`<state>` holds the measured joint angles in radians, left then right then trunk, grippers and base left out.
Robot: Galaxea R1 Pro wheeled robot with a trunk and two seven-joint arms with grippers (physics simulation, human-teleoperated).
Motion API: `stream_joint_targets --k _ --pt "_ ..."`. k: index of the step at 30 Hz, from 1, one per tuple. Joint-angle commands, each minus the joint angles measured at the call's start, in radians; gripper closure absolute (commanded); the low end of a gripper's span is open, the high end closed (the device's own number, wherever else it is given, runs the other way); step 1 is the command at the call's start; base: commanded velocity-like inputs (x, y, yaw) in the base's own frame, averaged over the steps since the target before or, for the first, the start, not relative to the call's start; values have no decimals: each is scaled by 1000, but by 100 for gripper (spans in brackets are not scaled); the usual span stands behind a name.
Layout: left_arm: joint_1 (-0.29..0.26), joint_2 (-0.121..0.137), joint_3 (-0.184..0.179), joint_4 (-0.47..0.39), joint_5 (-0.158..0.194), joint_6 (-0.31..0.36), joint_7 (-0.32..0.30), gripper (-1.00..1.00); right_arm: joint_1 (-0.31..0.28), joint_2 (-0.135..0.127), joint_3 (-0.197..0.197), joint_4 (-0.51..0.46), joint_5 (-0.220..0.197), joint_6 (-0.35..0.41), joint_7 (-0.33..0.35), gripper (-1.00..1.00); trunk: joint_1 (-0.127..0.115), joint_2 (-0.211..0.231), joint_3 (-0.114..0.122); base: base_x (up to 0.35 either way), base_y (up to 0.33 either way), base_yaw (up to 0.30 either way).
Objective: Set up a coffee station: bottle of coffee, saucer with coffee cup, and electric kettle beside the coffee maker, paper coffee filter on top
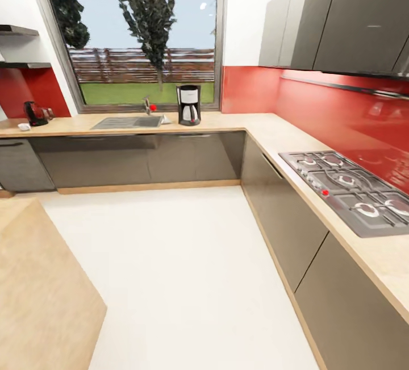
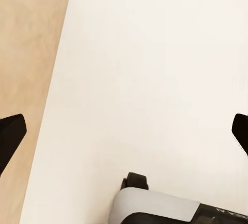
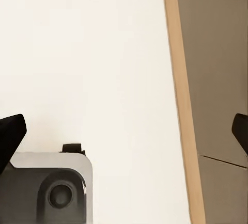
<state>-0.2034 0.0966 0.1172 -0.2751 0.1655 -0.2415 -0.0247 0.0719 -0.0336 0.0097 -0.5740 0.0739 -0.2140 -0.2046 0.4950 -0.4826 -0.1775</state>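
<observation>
The L-shaped bench [image 1: 267,131] runs under the window [image 1: 145,34] and along the red wall, carrying a gas hob [image 1: 352,191] on its right run. Its inset steel sink [image 1: 128,123] lies below the window, and the coffee maker [image 1: 188,105] stands just beside the sink's right end. At the far left the electric kettle [image 1: 34,114] sits near a small white cup [image 1: 24,127]. Over the white floor [image 1: 170,256], the left claw [image 2: 124,131] and the right claw [image 3: 124,131] both hang spread wide, holding nothing.
</observation>
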Motion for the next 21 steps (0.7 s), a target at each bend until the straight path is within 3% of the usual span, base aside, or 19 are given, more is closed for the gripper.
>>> stream_joint_targets --k 1,21 --pt "-1 0 -1 1 9 -3 -3 -100 0 0 1 -1 8 1 -6 -100 1 -1 -1 338 0 0" --pt "-1 0 -1 1 9 -4 -1 -100 0 0 1 -1 7 1 -7 -100 1 -1 28 338 0 1"
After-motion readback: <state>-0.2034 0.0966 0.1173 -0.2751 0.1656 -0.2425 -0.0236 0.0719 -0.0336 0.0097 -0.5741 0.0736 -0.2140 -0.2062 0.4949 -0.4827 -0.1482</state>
